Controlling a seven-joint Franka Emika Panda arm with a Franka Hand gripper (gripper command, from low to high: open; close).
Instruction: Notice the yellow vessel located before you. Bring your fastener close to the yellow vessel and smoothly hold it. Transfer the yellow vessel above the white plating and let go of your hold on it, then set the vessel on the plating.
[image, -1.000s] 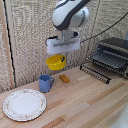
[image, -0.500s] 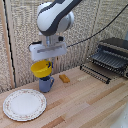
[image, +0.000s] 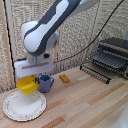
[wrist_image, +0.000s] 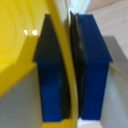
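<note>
My gripper, a white boxy head on the white and grey arm, is shut on the rim of the yellow bowl. It holds the bowl in the air above the far edge of the white plate, at the exterior view's left. In the wrist view the two dark-blue fingers clamp the bowl's thin yellow wall between them, and the bowl's inside shows to one side.
A blue mug stands right behind the plate, close beside the held bowl. A small orange block lies further along the wooden table. A black toaster oven stands at the exterior view's right. Wicker screens stand behind.
The arm has carried the yellow bowl toward the exterior view's left and lower, from above the mug to above the plate's far edge. The grip has stayed shut on it.
</note>
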